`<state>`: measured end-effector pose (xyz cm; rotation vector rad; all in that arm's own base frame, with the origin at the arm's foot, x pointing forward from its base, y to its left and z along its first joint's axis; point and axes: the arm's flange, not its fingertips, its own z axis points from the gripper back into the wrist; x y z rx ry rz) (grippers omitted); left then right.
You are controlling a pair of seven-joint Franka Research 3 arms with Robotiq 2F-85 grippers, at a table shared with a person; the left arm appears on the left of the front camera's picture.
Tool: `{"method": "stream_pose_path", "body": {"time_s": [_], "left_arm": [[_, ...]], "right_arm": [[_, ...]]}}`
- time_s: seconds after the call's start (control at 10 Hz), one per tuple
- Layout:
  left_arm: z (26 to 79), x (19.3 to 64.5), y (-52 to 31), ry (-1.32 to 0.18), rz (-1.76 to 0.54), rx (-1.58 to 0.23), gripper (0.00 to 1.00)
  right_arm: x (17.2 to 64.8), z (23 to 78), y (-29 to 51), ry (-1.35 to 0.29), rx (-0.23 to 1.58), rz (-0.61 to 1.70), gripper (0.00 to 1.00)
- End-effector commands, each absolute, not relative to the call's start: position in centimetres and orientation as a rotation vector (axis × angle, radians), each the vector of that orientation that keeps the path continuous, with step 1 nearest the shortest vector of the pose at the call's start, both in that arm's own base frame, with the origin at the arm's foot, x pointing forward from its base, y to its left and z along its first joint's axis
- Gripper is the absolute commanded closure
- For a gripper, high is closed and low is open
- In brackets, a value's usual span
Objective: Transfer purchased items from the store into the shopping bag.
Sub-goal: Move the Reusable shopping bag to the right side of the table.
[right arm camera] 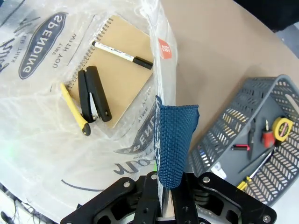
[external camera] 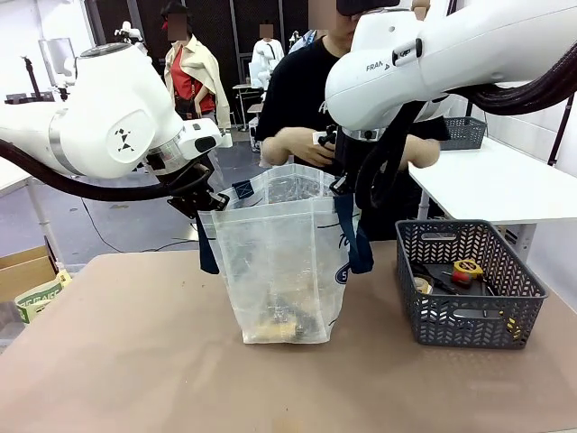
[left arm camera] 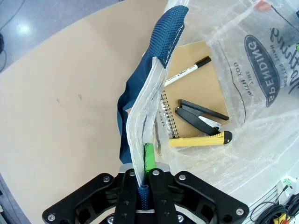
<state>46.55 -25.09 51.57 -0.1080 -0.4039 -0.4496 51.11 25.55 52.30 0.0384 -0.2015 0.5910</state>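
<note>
The translucent shopping bag (external camera: 284,262) stands upright mid-table, its mouth held wide. My left gripper (external camera: 209,206) is shut on the left rim by a navy handle (left arm camera: 140,116); its green pad (left arm camera: 148,156) presses the plastic. My right gripper (external camera: 347,185) is shut on the right rim at the other handle (right arm camera: 175,140). On the bag's bottom lie purchased items: a brown spiral notebook (left arm camera: 196,79), a marker (left arm camera: 187,71), a black stapler (left arm camera: 201,114) and a yellow cutter (left arm camera: 201,139). A yellow tape measure (external camera: 466,269) lies among other tools in the grey basket (external camera: 469,298).
A person stands behind the bag, hands (external camera: 293,144) raised just above its mouth. A white side table (external camera: 496,185) with a second grey basket (external camera: 464,133) stands at the right rear. A cardboard box (external camera: 27,271) sits off the left edge.
</note>
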Motion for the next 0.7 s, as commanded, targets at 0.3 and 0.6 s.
{"method": "stream_pose_path", "body": {"time_s": [0.3,0.6], "left_arm": [[51.56,46.44,-24.77,-0.404,-0.436,-0.107,1.0],[51.56,46.44,-24.77,-0.404,-0.436,-0.107,1.0]], "right_arm": [[51.19,52.37,25.3,-0.205,0.038,0.583,1.0],[51.19,52.37,25.3,-0.205,0.038,0.583,1.0]]}}
